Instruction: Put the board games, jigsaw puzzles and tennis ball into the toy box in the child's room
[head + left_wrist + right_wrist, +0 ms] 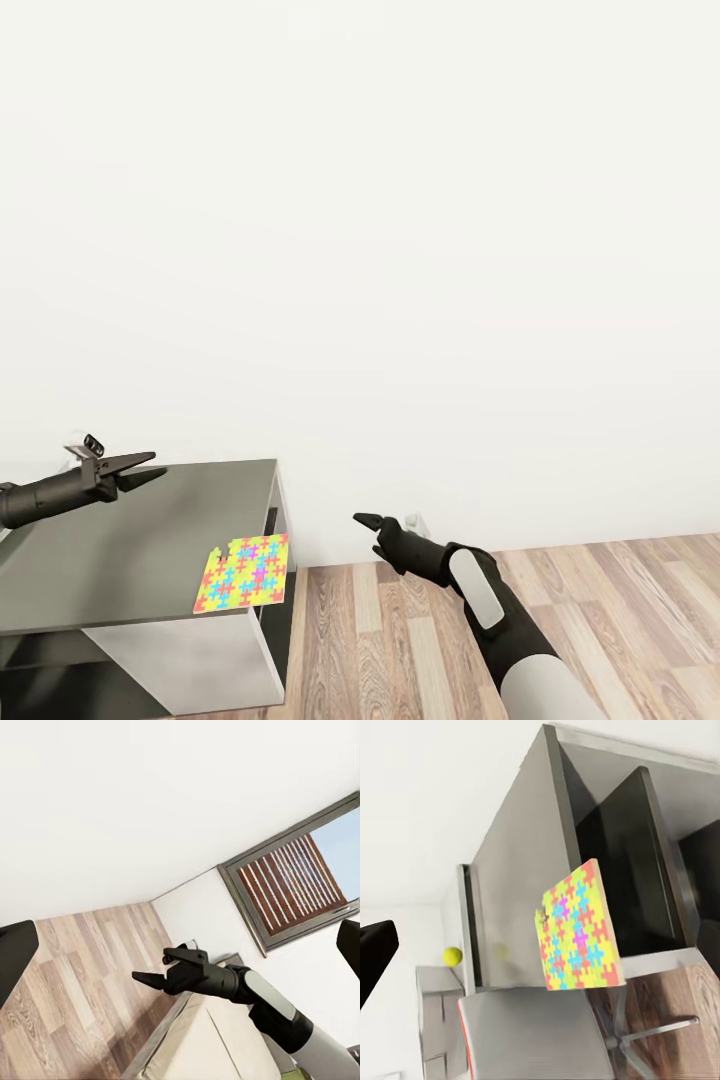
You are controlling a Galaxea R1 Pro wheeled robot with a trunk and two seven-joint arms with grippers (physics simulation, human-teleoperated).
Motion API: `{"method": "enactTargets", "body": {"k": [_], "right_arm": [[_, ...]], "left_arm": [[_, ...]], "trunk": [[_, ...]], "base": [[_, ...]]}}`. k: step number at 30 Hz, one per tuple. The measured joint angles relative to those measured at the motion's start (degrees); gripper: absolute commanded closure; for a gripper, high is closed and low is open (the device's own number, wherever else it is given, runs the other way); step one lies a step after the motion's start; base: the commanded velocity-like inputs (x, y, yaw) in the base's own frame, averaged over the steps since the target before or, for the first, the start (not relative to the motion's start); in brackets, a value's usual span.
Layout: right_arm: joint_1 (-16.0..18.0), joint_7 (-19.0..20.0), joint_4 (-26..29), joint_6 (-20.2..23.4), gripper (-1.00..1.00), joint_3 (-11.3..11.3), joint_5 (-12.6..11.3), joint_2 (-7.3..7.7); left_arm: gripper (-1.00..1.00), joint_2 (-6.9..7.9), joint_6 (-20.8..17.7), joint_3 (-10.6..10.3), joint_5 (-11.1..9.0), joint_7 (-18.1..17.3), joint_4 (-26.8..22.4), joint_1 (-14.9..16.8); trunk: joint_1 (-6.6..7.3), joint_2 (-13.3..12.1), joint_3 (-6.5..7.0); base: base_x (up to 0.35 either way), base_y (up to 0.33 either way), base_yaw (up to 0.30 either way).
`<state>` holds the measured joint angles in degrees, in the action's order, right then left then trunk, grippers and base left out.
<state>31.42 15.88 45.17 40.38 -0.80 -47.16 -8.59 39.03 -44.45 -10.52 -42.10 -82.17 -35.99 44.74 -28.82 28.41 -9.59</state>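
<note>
The thin multicoloured jigsaw puzzle sheet [246, 572] is left at the front corner of the dark grey counter [120, 540], probably for pickup, while the left hand [138, 472] and the right hand [372, 525] are both held open and empty.

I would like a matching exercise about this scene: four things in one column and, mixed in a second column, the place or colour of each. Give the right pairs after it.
Things:
1. jigsaw puzzle
2. tennis ball
3. left gripper
4. right gripper

Places or colours:
A. over the wooden floor, beside the dark unit
B. above the far part of the dark grey top
C. plain yellow-green and round
D. many colours, lying at the near corner of the dark grey top

Pairs: 1-D, 2-C, 3-B, 4-A
</note>
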Motion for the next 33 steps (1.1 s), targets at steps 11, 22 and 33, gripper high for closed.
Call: {"method": "enactTargets", "body": {"k": [11, 22, 33], "right_arm": [[0.04, -0.13, -2.52, 1.82, -1.00, -0.49, -0.27, 0.06], [0.00, 0.20, -2.51, 1.74, -1.00, -0.49, -0.43, -0.13], [0.00, 0.25, -2.48, 1.55, -1.00, -0.47, -0.37, -0.48]], "left_arm": [[-1.00, 0.00, 0.04, -0.03, -0.01, 0.00, 0.00, 0.00], [-1.00, -0.06, 0.06, -0.03, 0.00, 0.00, 0.00, 0.00], [-1.00, -0.08, 0.06, -0.03, 0.00, 0.01, -0.01, 0.00]], "trunk": [[0.00, 0.00, 0.00], [0.00, 0.00, 0.00], [0.01, 0.00, 0.00]], "base": [[0.000, 0.000, 0.000], [0.001, 0.000, 0.000], [0.088, 0.010, 0.022]]}}
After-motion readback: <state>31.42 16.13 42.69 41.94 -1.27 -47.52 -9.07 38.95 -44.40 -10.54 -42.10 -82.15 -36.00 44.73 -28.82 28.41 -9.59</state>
